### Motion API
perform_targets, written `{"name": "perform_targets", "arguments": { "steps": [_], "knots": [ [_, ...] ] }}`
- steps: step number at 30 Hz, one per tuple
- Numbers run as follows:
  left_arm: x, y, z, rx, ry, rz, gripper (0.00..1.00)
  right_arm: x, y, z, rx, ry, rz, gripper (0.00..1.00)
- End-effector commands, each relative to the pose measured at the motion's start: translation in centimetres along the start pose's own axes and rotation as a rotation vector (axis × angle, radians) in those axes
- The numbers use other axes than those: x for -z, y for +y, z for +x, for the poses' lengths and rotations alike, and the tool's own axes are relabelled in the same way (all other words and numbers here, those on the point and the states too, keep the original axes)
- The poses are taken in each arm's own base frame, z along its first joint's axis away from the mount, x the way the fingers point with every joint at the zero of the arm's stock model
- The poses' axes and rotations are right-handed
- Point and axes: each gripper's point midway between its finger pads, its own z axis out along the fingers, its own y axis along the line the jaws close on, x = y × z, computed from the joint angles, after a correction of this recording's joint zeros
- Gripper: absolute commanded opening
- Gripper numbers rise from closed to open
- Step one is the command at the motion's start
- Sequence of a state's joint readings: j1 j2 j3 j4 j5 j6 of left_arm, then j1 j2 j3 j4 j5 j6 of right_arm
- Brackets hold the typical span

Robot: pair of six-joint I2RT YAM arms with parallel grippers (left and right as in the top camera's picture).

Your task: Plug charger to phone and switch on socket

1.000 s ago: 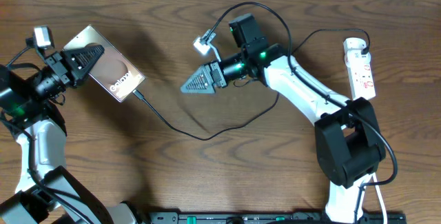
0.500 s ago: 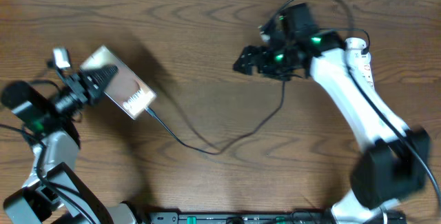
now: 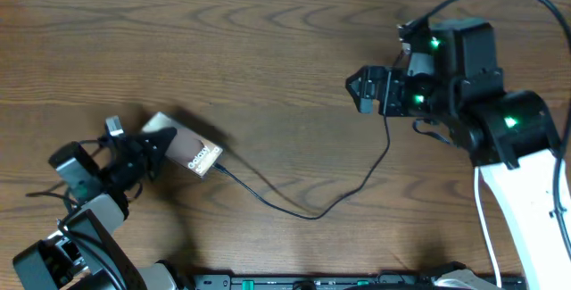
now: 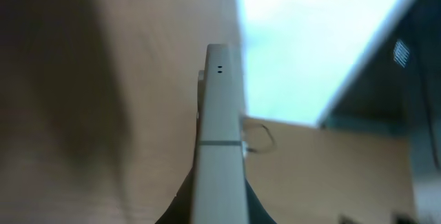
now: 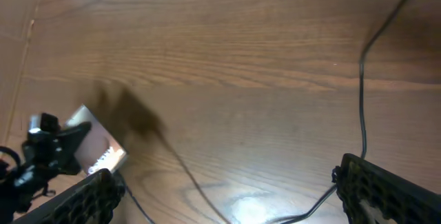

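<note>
The phone (image 3: 193,150), a brown slab with white lettering, is held at the left of the table, and my left gripper (image 3: 157,147) is shut on its left end. In the left wrist view the phone (image 4: 220,127) shows edge-on between the dark fingers of the left gripper (image 4: 219,214). The thin black charger (image 3: 312,216) runs from the phone's right edge across the table toward the right arm. My right gripper (image 3: 360,88) hangs high at the right, open and empty. In the right wrist view the right gripper (image 5: 234,200) has the phone (image 5: 98,149) and charger (image 5: 362,79) far below it. The socket is hidden under the right arm.
The right arm's bulky body (image 3: 500,120) fills the upper right of the overhead view. The wooden table (image 3: 268,49) ends at a pale wall along the back. A black rail (image 3: 312,283) lies along the front edge.
My left gripper has carried the phone toward the front and right, dragging the charger with it. The right arm has swung right and risen, now covering the socket.
</note>
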State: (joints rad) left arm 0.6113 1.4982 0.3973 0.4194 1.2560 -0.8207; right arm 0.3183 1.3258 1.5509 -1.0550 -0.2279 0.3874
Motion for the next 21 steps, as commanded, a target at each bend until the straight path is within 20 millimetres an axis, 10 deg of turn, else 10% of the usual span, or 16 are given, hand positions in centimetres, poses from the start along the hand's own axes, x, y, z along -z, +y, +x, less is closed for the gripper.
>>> {"name": "perform_targets", "arguments": {
  "steps": [1, 10, 21],
  "knots": [
    [0.3, 3.1, -1.2, -0.082, -0.092, -0.158, 0.07, 0.9, -0.4, -0.2, -0.004, -0.026, 0.037, 0.99],
    [1.9, 8.5, -1.1, -0.004, -0.165, -0.429, 0.07, 0.9, -0.5, 0.0, -0.005, -0.017, 0.04, 0.99],
    [2.3, 9.6, -0.2, 0.053, -0.153, -0.479, 0.07, 0.8, -0.6, 0.2, -0.006, -0.011, 0.042, 0.99]
  ]
}}
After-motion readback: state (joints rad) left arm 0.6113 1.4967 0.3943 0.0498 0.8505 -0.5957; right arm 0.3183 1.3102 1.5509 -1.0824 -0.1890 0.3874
